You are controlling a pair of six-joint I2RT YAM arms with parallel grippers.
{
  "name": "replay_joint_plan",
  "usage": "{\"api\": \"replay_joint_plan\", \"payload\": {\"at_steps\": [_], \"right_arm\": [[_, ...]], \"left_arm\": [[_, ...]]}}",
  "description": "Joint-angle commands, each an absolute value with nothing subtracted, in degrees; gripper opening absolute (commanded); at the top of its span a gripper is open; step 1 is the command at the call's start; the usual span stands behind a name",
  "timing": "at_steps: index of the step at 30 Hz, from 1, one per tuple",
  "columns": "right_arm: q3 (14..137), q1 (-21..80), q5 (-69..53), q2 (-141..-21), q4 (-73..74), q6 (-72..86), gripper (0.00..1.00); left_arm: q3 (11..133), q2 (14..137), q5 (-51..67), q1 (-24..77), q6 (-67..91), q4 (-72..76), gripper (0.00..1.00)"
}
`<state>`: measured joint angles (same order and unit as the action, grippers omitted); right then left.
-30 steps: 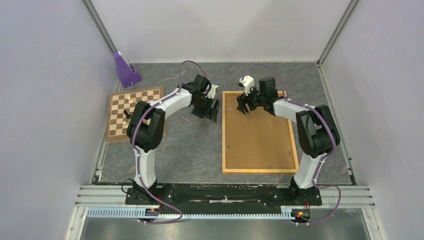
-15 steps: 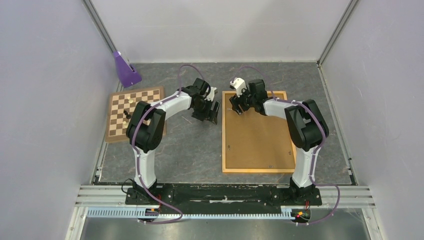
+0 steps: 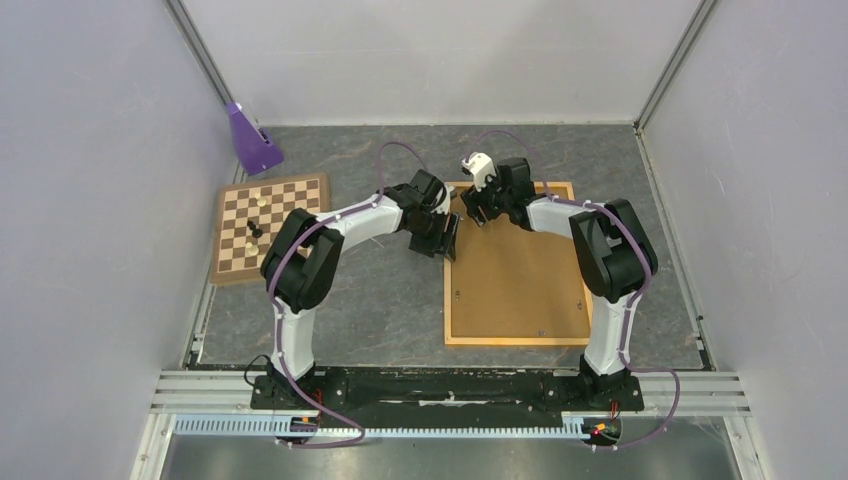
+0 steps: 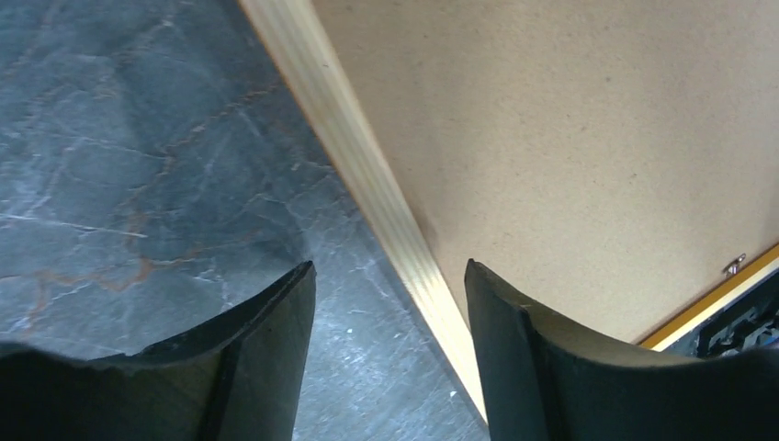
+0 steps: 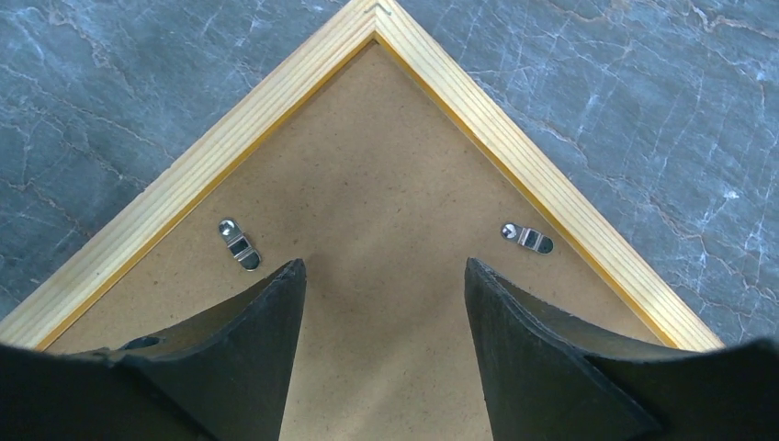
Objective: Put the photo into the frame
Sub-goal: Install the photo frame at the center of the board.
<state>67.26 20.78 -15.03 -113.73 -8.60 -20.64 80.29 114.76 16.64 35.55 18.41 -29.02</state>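
The frame lies back up on the right half of the table, its brown fibreboard back showing inside light wooden rails. My left gripper is at the frame's left rail near the far end. In the left wrist view the gripper is open, one finger over the table, the other over the board, with the rail running between them. My right gripper hovers open over the frame's far left corner, above the bare board between two metal clips. The photo is out of view.
A brown-and-white chessboard with a few pieces lies at the left. A purple object stands in the far left corner. Walls enclose the table on three sides.
My left gripper has moved right from the bare table to the frame's left rail, its jaws a little narrower. My right gripper shifted left to the frame's far left corner.
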Motion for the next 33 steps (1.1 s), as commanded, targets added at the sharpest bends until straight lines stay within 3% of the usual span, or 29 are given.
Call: {"api": "replay_joint_plan", "payload": {"at_steps": [1,9,27,33], "right_arm": [[68.26,20.36,-12.77,-110.79,-10.6,-18.25,0.66],[68.13,18.65,-15.9,-110.8,-11.29,-13.86,0.66],[68.47,18.54,-17.52,-111.44,-11.68,-12.92,0.66],[68.39,18.46,-18.85,-111.43,-11.53,-12.74,0.66]], "left_arm": [[82.68,115.82,17.31,36.71,22.17,-27.86,0.64],[79.56,115.38,16.8,37.58,22.93,-25.53,0.5],[79.25,115.92,15.54,38.76,23.45,-23.71,0.3],[79.79,116.27,14.11,38.15,23.73,-23.9,0.19]]}}
